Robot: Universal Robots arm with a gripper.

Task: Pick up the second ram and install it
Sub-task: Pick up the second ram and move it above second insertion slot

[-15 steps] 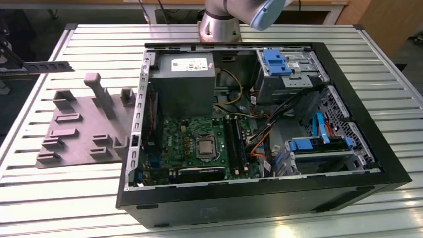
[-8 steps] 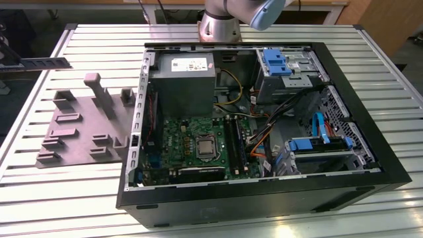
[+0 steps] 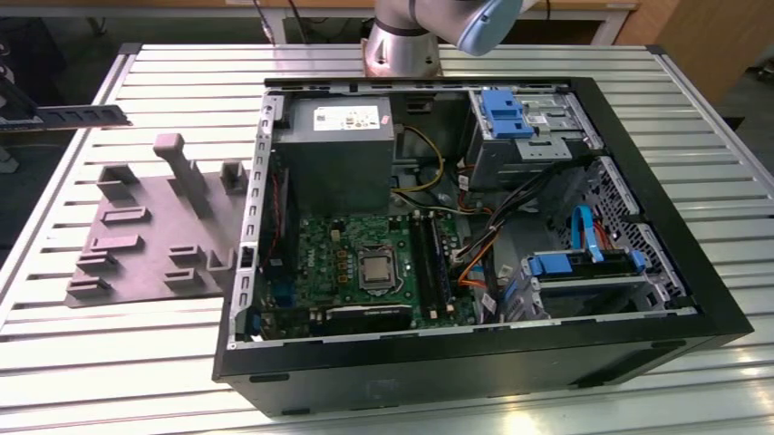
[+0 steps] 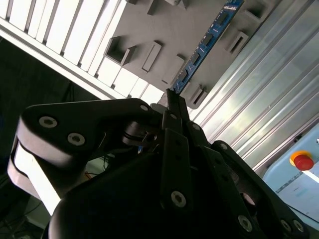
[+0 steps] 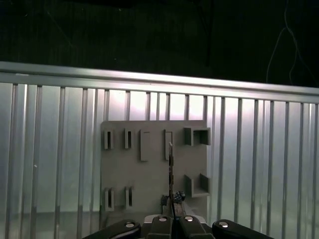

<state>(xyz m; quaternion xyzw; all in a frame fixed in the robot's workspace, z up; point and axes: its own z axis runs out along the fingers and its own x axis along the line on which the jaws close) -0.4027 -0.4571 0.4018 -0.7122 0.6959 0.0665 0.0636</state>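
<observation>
- Ribbed metal desk (image 3: 121,362) is carrying an open computer case (image 3: 484,362), with a grey slotted tray (image 3: 151,263) lying just beside it on the exterior view's left.
- The gripper (image 4: 172,102) is squeezing its fingers tight on one end of the ram (image 4: 207,42), as both wrist views are showing.
- The ram is sticking straight out from the fingertips, hanging in the air over the tray and touching nothing else.
- In the exterior view the stick is floating level near that view's left edge, above the desk and beyond the tray's upright posts.
- Inside the case, a green board (image 3: 362,263) is lying face up next to a grey power-supply box (image 3: 333,154).
- The arm (image 3: 405,45) is rising from behind the case.
</observation>
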